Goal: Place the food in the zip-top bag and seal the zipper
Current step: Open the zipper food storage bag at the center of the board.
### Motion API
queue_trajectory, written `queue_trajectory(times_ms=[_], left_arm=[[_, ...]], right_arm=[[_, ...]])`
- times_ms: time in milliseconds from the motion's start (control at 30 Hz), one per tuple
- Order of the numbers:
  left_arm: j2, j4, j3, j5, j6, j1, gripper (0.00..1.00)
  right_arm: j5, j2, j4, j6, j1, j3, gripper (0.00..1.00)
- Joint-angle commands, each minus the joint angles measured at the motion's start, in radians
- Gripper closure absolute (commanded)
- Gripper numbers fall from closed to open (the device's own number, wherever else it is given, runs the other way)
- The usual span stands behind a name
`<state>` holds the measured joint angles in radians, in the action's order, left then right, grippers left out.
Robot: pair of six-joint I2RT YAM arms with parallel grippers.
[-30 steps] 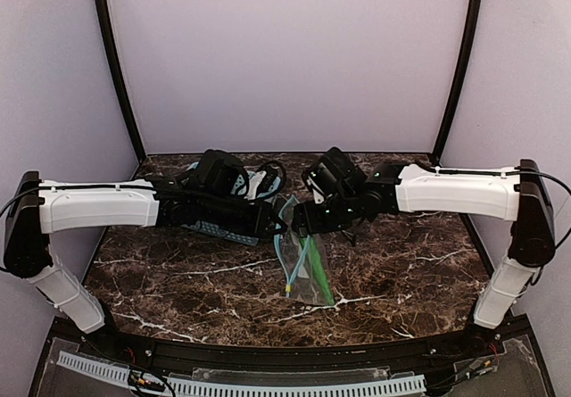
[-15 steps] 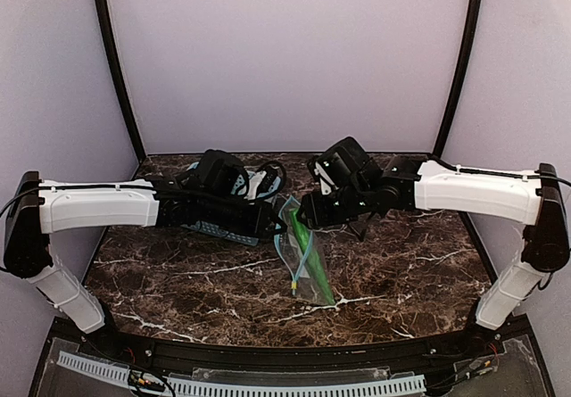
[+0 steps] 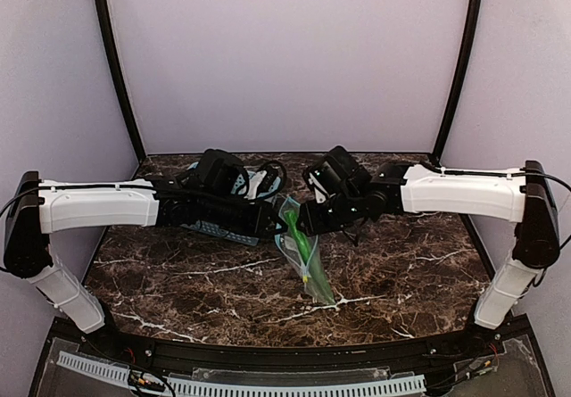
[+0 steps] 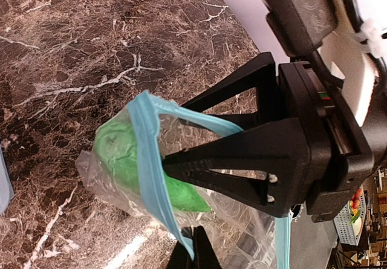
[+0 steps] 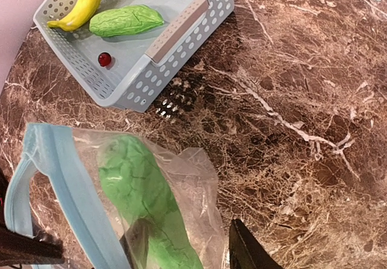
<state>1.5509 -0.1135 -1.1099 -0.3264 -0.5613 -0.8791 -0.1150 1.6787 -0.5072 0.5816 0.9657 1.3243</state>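
**Clear crinkly zip-top bag, one long green cucumber-like piece inside, mid-worktop between both arms.**
Mouth end was held up at the jaws, long axis running toward the near edge. Left jaws were pinched on the light-blue zipper strip. Right jaws stood partly apart astride the bag wall, grip uncertain. Yellow banana lay in the light-blue slotted basket just leftward.
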Motion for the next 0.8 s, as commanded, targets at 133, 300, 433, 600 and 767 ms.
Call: queue_trajectory(times_ms=[133, 300, 433, 600, 767], left_arm=[[-0.030, 0.005, -0.012, -0.024, 0.014, -0.002, 0.99], [-0.033, 0.009, -0.007, -0.023, 0.014, -0.004, 0.99], [-0.046, -0.017, 0.000, 0.021, 0.007, -0.002, 0.99], [-0.069, -0.094, 0.013, 0.154, -0.017, -0.002, 0.99], [-0.075, -0.101, 0.032, 0.172, -0.033, -0.002, 0.99]], right_arm=[[0.001, 0.037, 0.005, 0.001, -0.005, 0.026, 0.58], [0.012, 0.038, 0.011, -0.001, -0.005, 0.026, 0.65], [0.014, 0.016, 0.005, 0.009, -0.006, 0.012, 0.80], [0.013, -0.053, -0.009, 0.023, -0.006, -0.014, 0.86], [0.021, -0.090, -0.025, 0.035, -0.005, -0.035, 0.81]])
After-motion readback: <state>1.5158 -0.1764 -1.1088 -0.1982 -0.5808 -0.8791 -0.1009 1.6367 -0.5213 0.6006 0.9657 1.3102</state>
